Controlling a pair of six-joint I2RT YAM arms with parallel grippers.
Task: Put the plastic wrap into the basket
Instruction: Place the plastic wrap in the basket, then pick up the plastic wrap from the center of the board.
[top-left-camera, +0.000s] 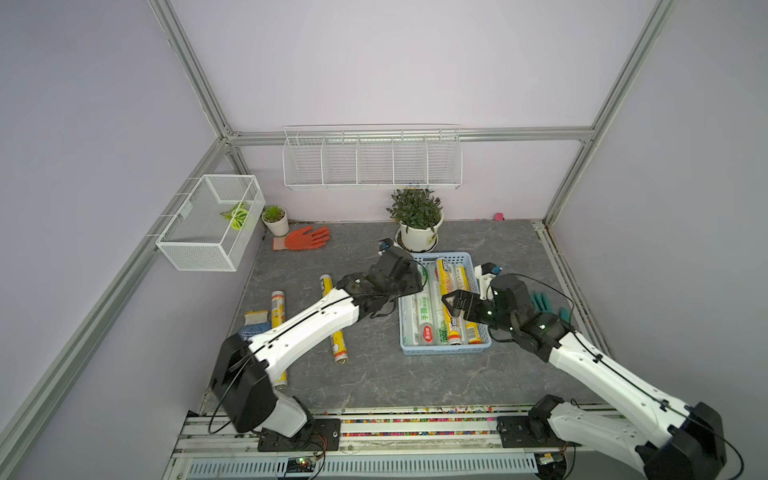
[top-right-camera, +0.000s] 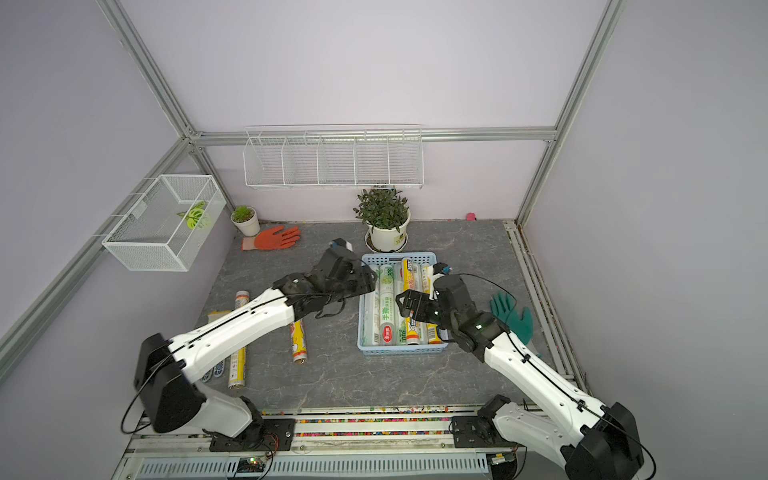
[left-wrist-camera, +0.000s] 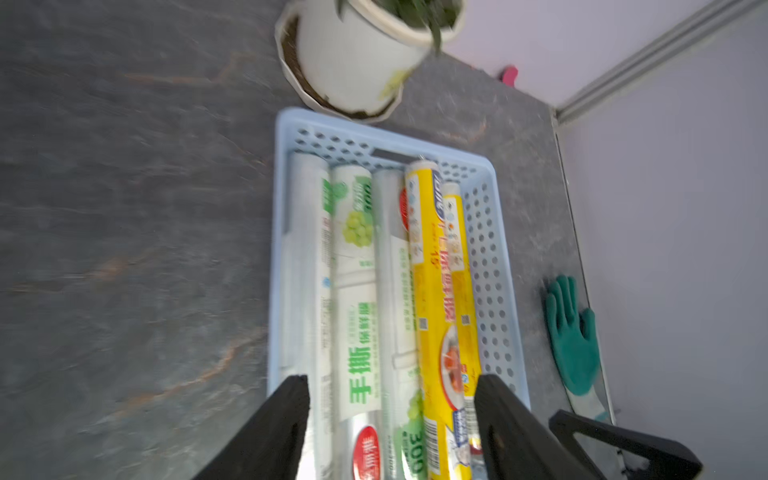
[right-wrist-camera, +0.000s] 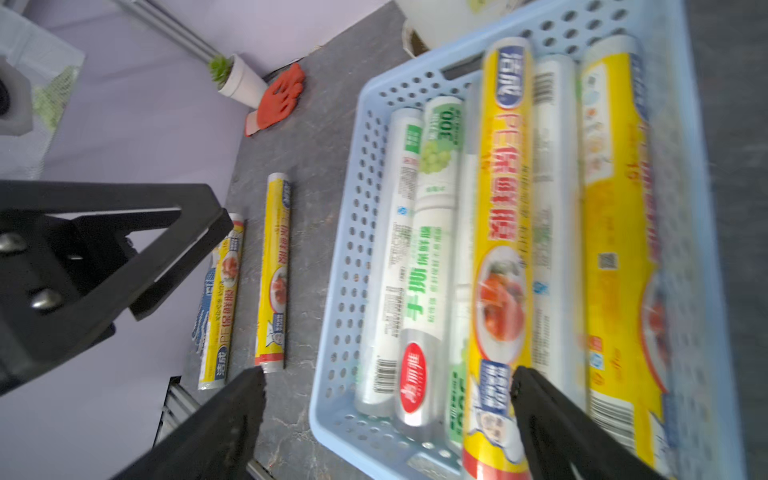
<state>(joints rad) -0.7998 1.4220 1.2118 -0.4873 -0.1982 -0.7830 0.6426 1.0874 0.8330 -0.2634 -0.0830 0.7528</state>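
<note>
The left gripper (left-wrist-camera: 392, 382) and right gripper (right-wrist-camera: 388, 374) both stand apart, empty, over the basket (top-left-camera: 444, 350) of plastic wrap rolls (top-left-camera: 444, 276). Two more rolls (top-left-camera: 277, 309) lie near the left edge of the desk (top-left-camera: 374, 374).

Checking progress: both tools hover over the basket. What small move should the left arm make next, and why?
Probably lift the left tool clear of the basket and swing toward the nearer yellow roll on the table; its open jaws hold nothing, and that roll, plus another roll beyond, lies outside.
</note>
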